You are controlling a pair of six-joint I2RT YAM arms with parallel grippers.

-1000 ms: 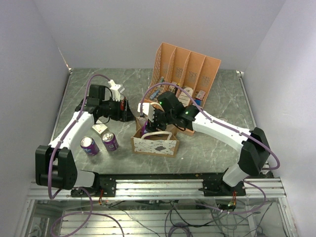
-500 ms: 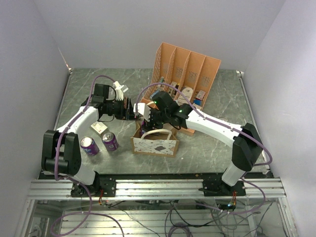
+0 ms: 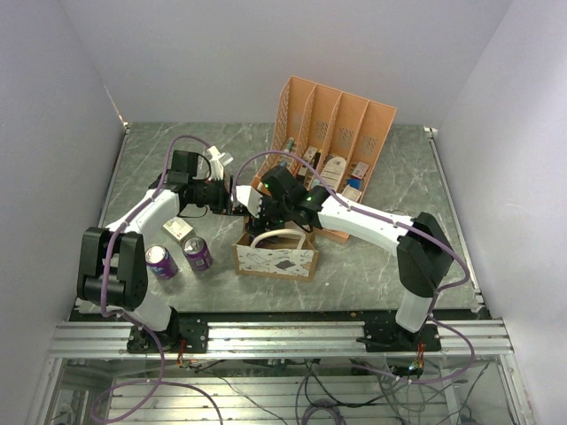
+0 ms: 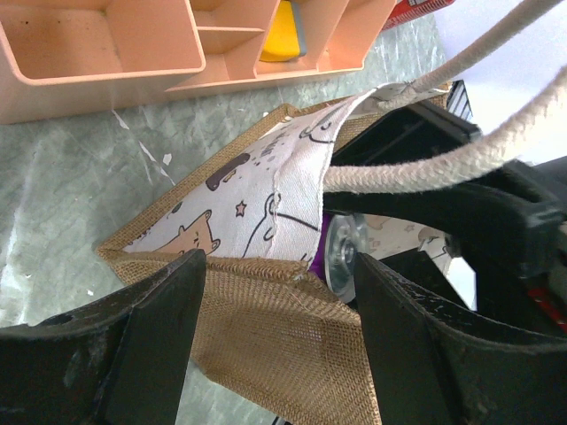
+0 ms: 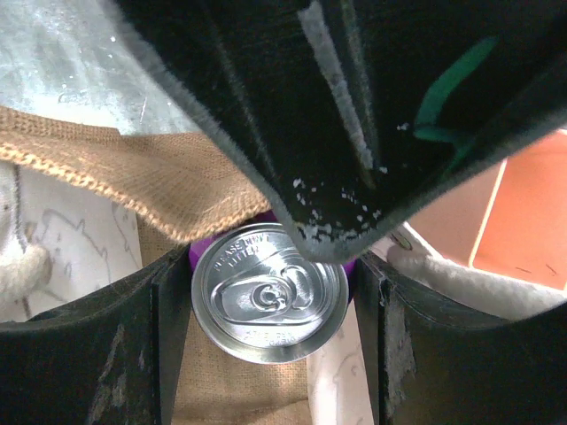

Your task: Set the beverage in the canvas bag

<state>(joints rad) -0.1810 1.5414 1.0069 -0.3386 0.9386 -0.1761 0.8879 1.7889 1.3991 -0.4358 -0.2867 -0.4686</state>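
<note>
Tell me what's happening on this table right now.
The right pincer has a purple can between its fingers, upright and down inside the bag. It does not look to have let go yet. The left pincer is open astride the bag's rim, seemingly to steady it. A second can and a third can sit on the table left of the bag, untouched.

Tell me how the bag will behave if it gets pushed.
Probably floppy: the bag has its lining folded inward at the rim. Likely light, so it may slide or tip on the table, though the can inside should add steadying weight.
</note>
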